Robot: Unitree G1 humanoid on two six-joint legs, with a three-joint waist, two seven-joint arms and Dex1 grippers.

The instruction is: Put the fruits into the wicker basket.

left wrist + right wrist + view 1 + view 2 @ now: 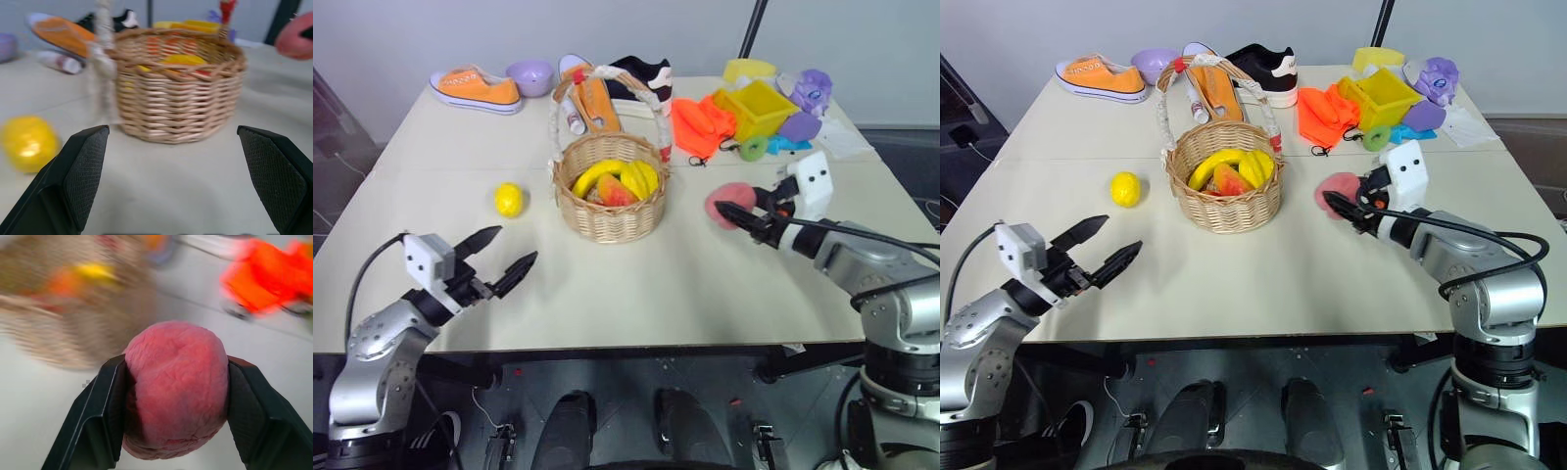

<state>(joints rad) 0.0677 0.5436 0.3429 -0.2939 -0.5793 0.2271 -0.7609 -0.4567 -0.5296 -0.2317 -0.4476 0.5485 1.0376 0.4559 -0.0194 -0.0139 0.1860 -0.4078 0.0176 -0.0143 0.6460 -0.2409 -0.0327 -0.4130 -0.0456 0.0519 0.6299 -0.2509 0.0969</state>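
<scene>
My right gripper: two black fingers clamped on the fist-sized pink-red peach, centre right of frame, just right of the round tan woven wicker basket; basket at upper centre, yellow and red fruit inside; small round yellow lemon on the pale table, left of basket; my left gripper: lower left, fingers spread wide, empty.

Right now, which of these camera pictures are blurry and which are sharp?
Right wrist view: the peach clamped in the right hand is sharp, while the wicker basket and orange things behind smear sideways. Left wrist view: mildly soft, the lemon fuzziest, the open left hand fairly crisp. Both eye views: sharp across the table, evenly lit, soft shadows.
</scene>
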